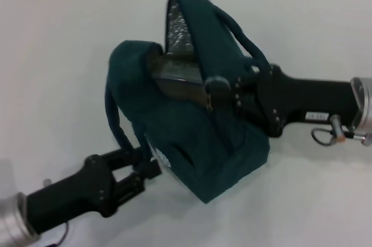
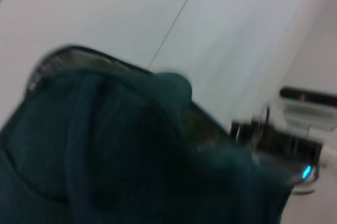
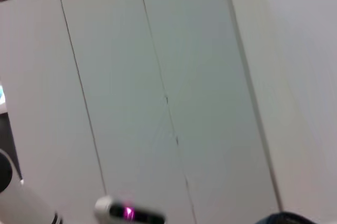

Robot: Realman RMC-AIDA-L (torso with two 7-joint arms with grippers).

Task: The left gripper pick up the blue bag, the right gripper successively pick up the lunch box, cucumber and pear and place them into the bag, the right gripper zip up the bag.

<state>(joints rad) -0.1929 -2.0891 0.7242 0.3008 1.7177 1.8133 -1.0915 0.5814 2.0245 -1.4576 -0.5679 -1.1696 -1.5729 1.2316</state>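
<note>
Blue bag [image 1: 192, 119] mid-table, lid flap up. Right gripper [image 1: 224, 91] pressed against its mouth edge from the right, fingers shut. Left gripper [image 1: 145, 163] clamped on the strap at the near-left corner. Zip line running away from the right hand, leftward around the opening.

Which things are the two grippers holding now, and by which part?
The left gripper grips the blue bag by the strap. The right gripper is at the bag's zipper; whether it pinches it cannot be told.
</note>
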